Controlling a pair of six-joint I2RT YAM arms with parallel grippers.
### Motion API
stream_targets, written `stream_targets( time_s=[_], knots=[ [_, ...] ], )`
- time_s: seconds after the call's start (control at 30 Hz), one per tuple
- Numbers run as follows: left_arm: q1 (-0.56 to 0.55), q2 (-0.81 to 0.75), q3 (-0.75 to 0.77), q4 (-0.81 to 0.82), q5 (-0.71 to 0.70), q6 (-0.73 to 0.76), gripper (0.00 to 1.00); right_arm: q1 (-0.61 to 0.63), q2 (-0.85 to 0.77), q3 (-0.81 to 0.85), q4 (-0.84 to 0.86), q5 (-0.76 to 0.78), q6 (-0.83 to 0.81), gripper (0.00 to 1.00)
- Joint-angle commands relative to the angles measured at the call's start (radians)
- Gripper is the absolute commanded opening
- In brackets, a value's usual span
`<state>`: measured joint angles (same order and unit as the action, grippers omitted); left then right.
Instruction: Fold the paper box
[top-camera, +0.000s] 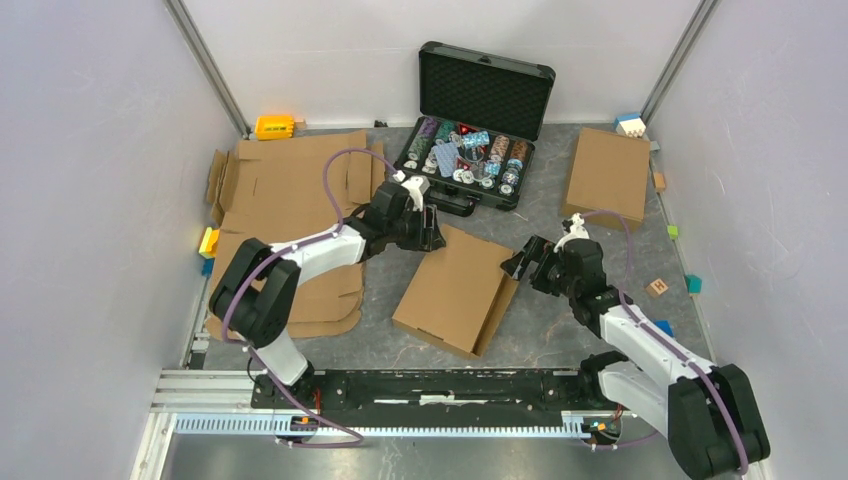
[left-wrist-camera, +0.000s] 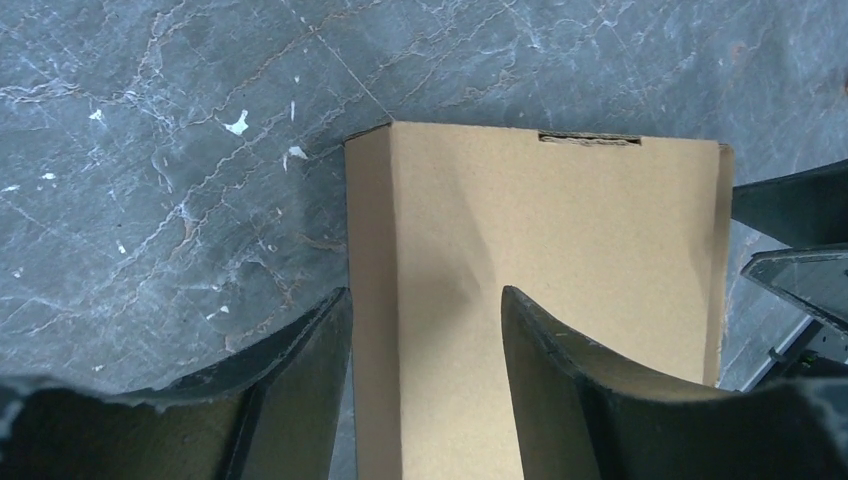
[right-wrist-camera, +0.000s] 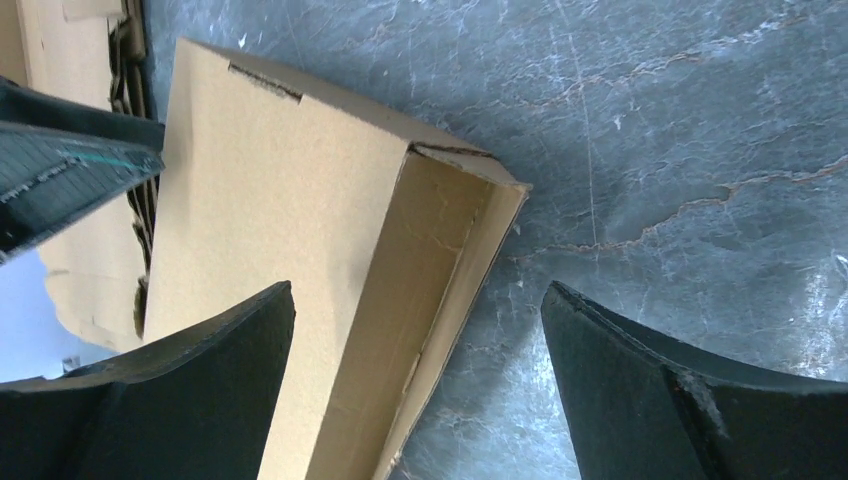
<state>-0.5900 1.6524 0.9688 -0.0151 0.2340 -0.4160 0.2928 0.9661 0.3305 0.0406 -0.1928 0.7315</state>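
Grey marbled tabletop (top-camera: 560, 330), overhead view: paper box (top-camera: 455, 290) lies between left claw (top-camera: 432, 228) and right claw (top-camera: 518, 262); left wrist view: jaws apart, box directly beneath; right wrist view: jaws wide apart, side wall beneath the gap; risk: ungripped, that wall may spring open.

a robotics lab test cell was indicated. the grey stone-patterned table (top-camera: 560, 345) was enclosed by plain pale wall panels (top-camera: 90, 150) joined at metal corner posts (top-camera: 205, 65). a left arm (top-camera: 300, 255) and a right arm (top-camera: 640, 335) were bolted to an aluminium rail (top-camera: 200, 385) at the near edge. flat cardboard blanks (top-camera: 290, 190), a black chip case (top-camera: 485, 95) and small coloured blocks (top-camera: 208, 241) were scattered over the surface.
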Motion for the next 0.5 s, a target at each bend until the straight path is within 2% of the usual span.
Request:
stream_targets(
  time_s=[0.0,0.13,0.23,0.47],
  knots=[
    [0.015,0.053,0.064,0.012,0.058,0.040,0.63,0.012,0.038,0.030,0.079,0.097,0.123,0.98],
    [0.021,0.086,0.090,0.012,0.078,0.042,0.62,0.018,0.101,0.097,0.036,0.161,0.119,0.98],
    [0.021,0.112,0.114,0.011,0.106,0.049,0.61,0.019,0.171,0.148,0.014,0.150,0.112,0.98],
    [0.021,0.156,0.146,0.011,0.152,0.065,0.52,0.036,0.250,0.193,0.033,0.162,0.113,0.97]
  ],
)
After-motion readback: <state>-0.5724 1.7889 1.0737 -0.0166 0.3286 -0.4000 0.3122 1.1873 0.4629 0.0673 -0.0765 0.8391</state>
